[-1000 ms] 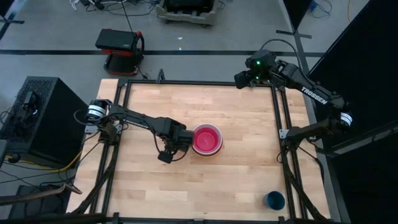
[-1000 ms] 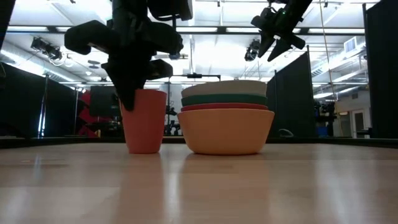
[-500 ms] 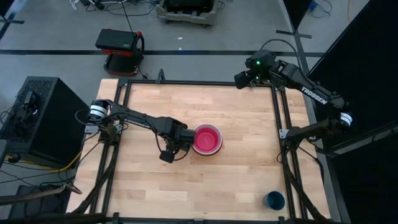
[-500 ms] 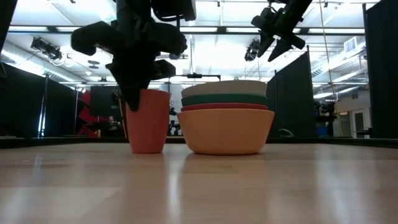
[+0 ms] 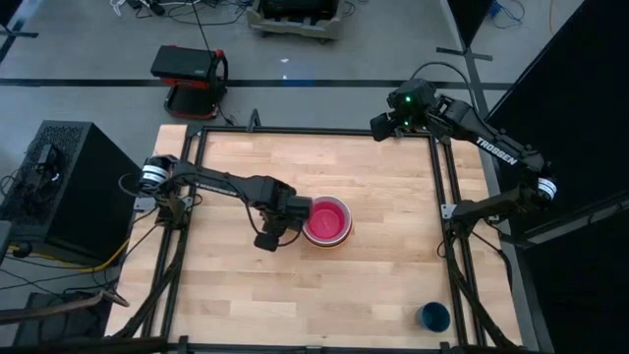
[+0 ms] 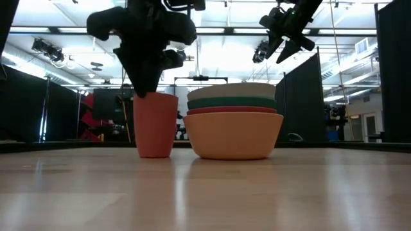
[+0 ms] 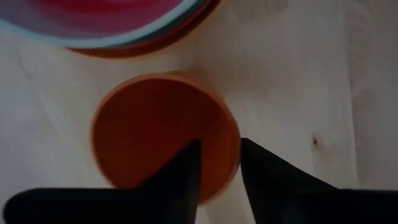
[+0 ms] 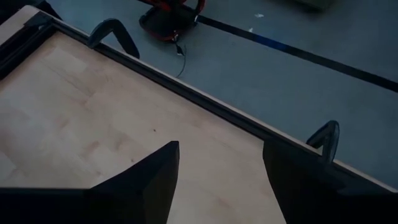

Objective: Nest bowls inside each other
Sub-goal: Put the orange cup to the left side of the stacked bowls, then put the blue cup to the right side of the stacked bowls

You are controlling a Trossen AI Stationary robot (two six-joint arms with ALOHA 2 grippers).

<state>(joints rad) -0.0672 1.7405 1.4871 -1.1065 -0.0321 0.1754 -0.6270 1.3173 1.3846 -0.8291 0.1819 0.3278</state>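
The bowls are nested in one stack (image 5: pixel 327 219) at the table's middle, a magenta-pink one on top. The low view shows the stack (image 6: pixel 233 128) from the side: light orange at the bottom, then red-orange, teal and white rims. A small orange cup (image 6: pixel 154 125) stands upright on the table right beside the stack. My left gripper (image 7: pixel 217 149) is open just above the cup's rim (image 7: pixel 231 144), pointing down, one finger over the inside and one over the outside. My right gripper (image 8: pixel 219 163) is open and holds nothing, high over the table's far right corner.
A small dark blue cup (image 5: pixel 433 317) stands near the table's front right corner. A black metal frame (image 5: pixel 295 131) runs around the table's edges. The wood in front of and behind the stack is bare.
My left gripper has opened, let go of the orange cup's rim and risen a little above it. The cup stays upright on the table and has shifted slightly toward the bowl stack.
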